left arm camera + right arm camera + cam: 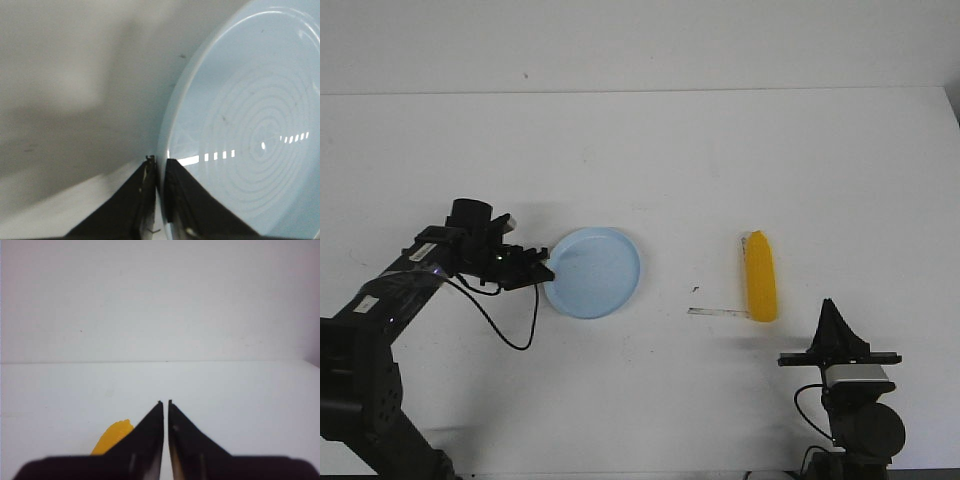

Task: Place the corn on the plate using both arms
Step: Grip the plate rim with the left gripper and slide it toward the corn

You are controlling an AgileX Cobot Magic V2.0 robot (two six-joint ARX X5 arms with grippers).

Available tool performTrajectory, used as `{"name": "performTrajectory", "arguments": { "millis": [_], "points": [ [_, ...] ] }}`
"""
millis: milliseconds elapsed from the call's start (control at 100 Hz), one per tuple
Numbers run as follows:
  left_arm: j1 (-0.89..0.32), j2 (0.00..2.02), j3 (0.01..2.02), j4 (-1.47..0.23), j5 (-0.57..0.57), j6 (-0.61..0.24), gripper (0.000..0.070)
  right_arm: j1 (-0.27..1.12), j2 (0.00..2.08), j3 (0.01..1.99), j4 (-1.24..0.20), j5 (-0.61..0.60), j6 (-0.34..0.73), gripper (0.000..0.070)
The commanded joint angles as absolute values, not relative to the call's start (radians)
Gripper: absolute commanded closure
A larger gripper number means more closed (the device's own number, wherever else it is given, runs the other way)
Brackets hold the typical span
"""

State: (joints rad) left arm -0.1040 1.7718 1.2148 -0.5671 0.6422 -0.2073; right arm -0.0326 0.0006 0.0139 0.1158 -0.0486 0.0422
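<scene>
The corn (759, 277) lies on the bench (720, 160), well right of the plate (600, 275) and just ahead of my right hand (832, 312), which is closed on nothing. My left hand (542, 270) pinches the plate rim. I judge the plate's move comes next: I shift it rightward with the left hand, toward the corn, and keep the right hand still and shut.

The black jointed left arm (390, 300) reaches rightward, its black gripper (542, 270) pinched closed, while the right black gripper (830, 310) points forward near its base, fingers together.
</scene>
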Motion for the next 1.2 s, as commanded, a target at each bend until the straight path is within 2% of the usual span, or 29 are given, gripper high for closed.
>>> {"name": "performTrajectory", "arguments": {
  "millis": [0,310,480,630,1190],
  "points": [
    [-0.141,1.77,1.258,-0.548,0.645,-0.241,0.07,-0.031,0.001,0.013,0.126,-0.045,0.052,0.0684],
    [-0.324,1.77,1.337,-0.51,0.475,-0.334,0.07,-0.031,0.001,0.013,0.126,-0.045,0.052,0.0684],
    [-0.364,1.773,1.34,-0.507,0.387,-0.414,0.07,-0.031,0.001,0.013,0.126,-0.045,0.052,0.0684],
    [-0.376,1.777,1.34,-0.492,0.366,-0.483,0.07,-0.031,0.001,0.013,0.126,-0.045,0.052,0.0684],
    [-0.386,1.834,1.34,-0.492,0.366,-0.485,0.0683,-0.031,0.001,0.013,0.126,-0.045,0.052,0.0684]
  ]
}}
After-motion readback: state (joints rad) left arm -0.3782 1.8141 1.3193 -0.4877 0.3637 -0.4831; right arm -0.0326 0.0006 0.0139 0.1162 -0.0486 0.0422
